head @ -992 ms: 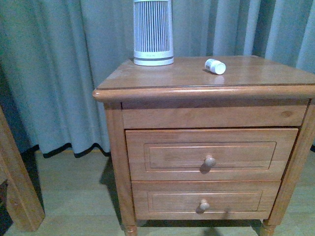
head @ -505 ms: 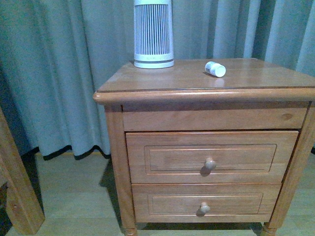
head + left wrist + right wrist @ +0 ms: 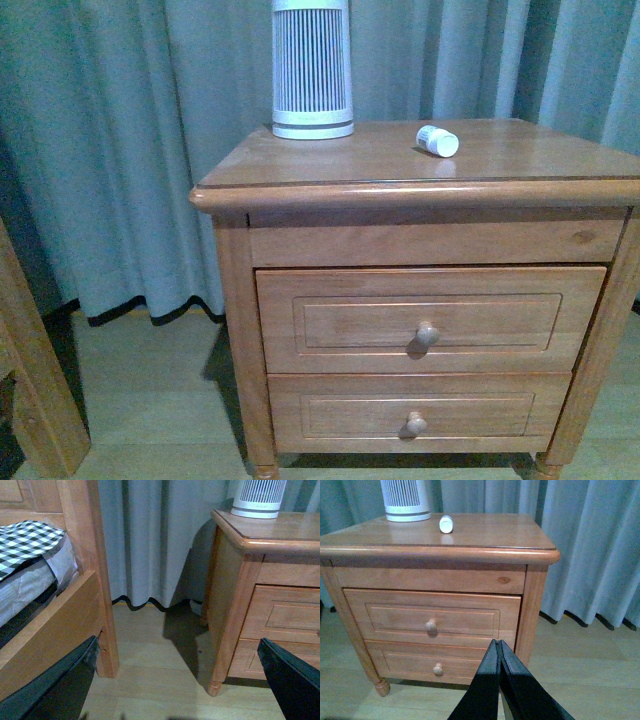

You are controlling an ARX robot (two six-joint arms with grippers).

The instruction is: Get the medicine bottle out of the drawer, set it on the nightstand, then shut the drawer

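Note:
The medicine bottle [image 3: 438, 140] [image 3: 446, 524] lies on its side on top of the nightstand [image 3: 540, 150] [image 3: 485, 532] [image 3: 260, 530], right of centre. The drawer [image 3: 340, 320] [image 3: 395, 617] [image 3: 290, 615], the upper and taller one, is pushed fully in, and its round knob [image 3: 427, 333] faces me. My right gripper [image 3: 497, 641] is shut with nothing in it. It hangs low in front of the nightstand's right front corner, away from the wood. My left gripper [image 3: 177, 641] is open and empty above the floor left of the nightstand. Neither arm shows in the front view.
A tall white ribbed device [image 3: 312, 70] [image 3: 405, 500] stands at the back left of the nightstand top. The shorter lower drawer [image 3: 415, 412] is also closed. A wooden bed frame post [image 3: 95, 580] and a checked mattress [image 3: 25, 545] are to the left. Grey curtains [image 3: 120, 150] hang behind.
In the front view the nightstand sits slightly lower than a second ago. In the last half second nothing has moved, and bottle and drawers keep their places.

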